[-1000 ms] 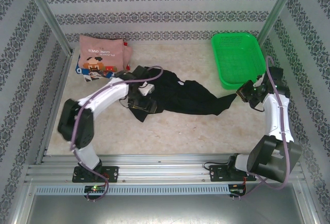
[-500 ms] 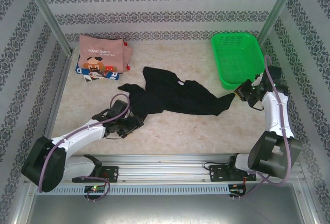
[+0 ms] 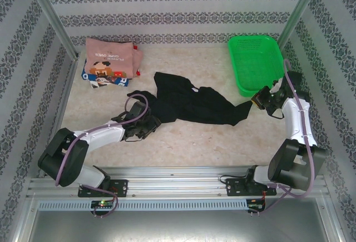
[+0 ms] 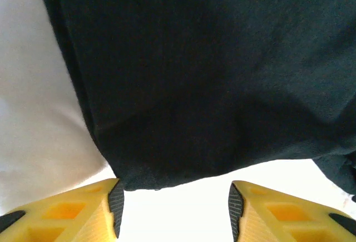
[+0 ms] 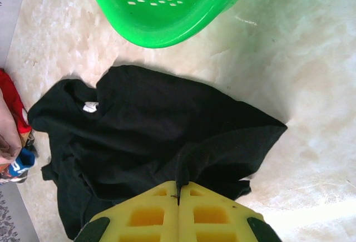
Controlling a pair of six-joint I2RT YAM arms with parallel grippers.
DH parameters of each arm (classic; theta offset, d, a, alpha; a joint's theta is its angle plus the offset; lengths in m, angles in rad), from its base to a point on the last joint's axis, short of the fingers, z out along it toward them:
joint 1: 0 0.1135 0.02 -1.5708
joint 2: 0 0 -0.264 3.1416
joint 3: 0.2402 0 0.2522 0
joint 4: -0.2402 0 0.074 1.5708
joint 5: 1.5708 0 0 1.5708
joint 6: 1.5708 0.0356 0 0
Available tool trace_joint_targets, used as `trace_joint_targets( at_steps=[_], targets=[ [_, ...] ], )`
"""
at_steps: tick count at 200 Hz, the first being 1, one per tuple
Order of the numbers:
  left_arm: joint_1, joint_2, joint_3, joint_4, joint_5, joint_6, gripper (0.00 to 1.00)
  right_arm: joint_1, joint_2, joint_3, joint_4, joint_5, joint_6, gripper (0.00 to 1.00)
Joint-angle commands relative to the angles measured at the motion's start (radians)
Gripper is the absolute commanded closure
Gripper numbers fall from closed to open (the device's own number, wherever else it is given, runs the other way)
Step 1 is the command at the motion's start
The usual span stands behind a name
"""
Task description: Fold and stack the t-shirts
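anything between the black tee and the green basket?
Nothing. A strip of bare tabletop separates the black t-shirt from the green basket, clearest in the right wrist view. The top view agrees.

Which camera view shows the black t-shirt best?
The top external view: nearly the whole black t-shirt lies crumpled across the middle of the table. The right wrist view shows most of it, with the collar label, but not its near edge. The left wrist view gives a close patch and one hem.
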Motion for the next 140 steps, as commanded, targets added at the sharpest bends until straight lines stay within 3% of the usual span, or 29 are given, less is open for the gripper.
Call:
trace_joint_targets(
  at_steps=[1, 76, 140],
  targets=[
    [-0.02, 0.024, 0.029, 0.02, -0.031, 0.002, 0.48, 0.011, 0.008, 0.021, 0.007, -0.023, -0.016, 1.0],
    [-0.055, 0.099, 0.075, -0.06, -0.097, 0.037, 0.59, 0.011, 0.013, 0.023, 0.008, -0.022, -0.019, 1.0],
    [-0.057, 0.198, 0.176, -0.244, -0.138, 0.123, 0.68, 0.011, 0.016, 0.027, 0.007, -0.024, -0.018, 1.0]
  ],
)
